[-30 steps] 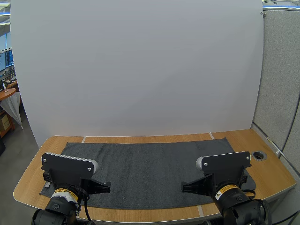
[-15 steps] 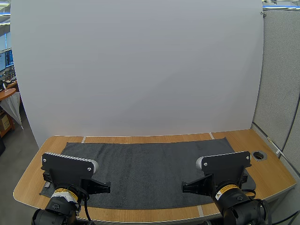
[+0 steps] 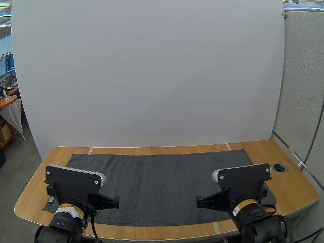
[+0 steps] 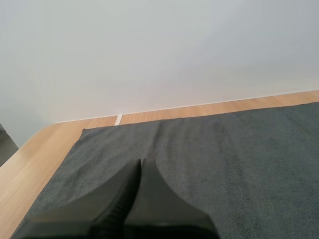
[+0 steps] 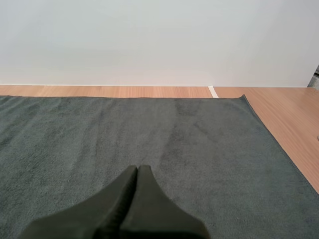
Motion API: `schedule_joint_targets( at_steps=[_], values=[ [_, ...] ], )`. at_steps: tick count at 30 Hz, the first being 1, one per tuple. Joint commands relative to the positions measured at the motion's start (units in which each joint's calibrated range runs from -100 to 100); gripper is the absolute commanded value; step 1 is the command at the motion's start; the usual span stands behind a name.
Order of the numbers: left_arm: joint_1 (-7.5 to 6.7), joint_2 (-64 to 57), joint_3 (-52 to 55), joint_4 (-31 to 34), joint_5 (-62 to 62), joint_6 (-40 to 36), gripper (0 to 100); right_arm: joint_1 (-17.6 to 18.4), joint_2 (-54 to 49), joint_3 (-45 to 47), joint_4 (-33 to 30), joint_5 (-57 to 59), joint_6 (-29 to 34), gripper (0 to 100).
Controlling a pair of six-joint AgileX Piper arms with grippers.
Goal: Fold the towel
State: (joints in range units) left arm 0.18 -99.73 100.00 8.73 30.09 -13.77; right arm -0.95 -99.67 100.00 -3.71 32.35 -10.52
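High view: arms (image 3: 76, 183) hide parts of the near edge of the towel (image 3: 162, 185); left end effector (image 4: 141, 164) and right end effector (image 5: 138, 170) closed, empty.

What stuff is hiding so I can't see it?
1. High view: parts of the towel's near edge, behind the left arm and right arm.
2. Left wrist view: the towel under the shut left claw, covered by it.
3. Right wrist view: the same under the shut right claw.
4. High view: inside the round hole, too small.
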Motion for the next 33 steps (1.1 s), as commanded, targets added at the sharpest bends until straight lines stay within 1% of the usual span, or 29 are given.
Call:
schedule_joint_targets(
  at_steps=[1, 17, 19, 24, 27, 30, 32, 33],
  values=[
    [0.06, -0.3, 0.0, -0.2, -1.5, 0.1, 1, -0.3, -0.3, 0.0, -0.4, -1.2, 0.1, 0],
    [0.06, -0.3, 0.0, -0.2, -1.5, 0.1, 1, -0.3, -0.3, 0.0, -0.2, -1.2, 0.1, 0],
    [0.06, -0.3, 0.0, -0.2, -1.5, 0.1, 1, -0.3, -0.3, 0.0, 2.5, -1.2, 0.1, 0],
    [0.06, -0.3, 0.0, -0.2, -1.5, 0.1, 1, -0.3, -0.3, 0.0, 14.1, -1.2, 0.1, 0],
    [0.06, -0.3, 0.0, -0.2, -1.5, 0.1, 1, -0.3, -0.3, 0.0, 16.9, -1.2, 0.1, 0],
    [0.06, -0.3, 0.0, -0.2, -1.5, 0.1, 1, -0.3, -0.3, 0.0, 14.6, -1.6, 0.1, 0],
    [0.06, -0.3, 0.0, -0.2, -1.5, 0.1, 1, -0.3, -0.3, 0.0, 13.8, -7.7, 0.1, 0],
    [0.06, -0.3, 0.0, -0.2, -1.5, 0.1, 1, -0.3, -0.3, 0.0, 11.8, -11.2, 0.1, 0]
  ],
)
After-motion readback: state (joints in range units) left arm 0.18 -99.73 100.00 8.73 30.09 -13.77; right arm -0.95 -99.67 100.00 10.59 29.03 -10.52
